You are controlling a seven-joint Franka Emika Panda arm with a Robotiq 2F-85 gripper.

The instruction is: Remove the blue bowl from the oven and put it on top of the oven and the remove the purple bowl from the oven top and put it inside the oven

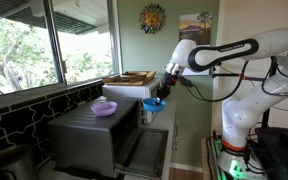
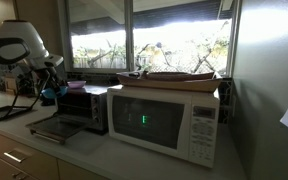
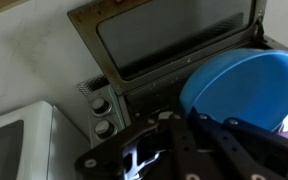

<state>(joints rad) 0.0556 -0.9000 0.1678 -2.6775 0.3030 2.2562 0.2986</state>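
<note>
My gripper (image 1: 162, 92) is shut on the rim of the blue bowl (image 1: 154, 104) and holds it in the air in front of the oven (image 1: 89, 135), above the open drop-down door (image 1: 146, 152). In the wrist view the blue bowl (image 3: 244, 85) fills the right side, held by the gripper (image 3: 179, 125), with the oven (image 3: 154, 60) and its door below. The purple bowl (image 1: 104, 107) sits on the oven top. In an exterior view the oven (image 2: 81, 108) stands with its door down and the blue bowl (image 2: 50, 94) hangs at its far side.
A white microwave (image 2: 166, 120) stands beside the oven with a flat wooden tray (image 2: 174, 76) on top. Windows run along the wall behind. The oven's knobs (image 3: 102, 115) show in the wrist view.
</note>
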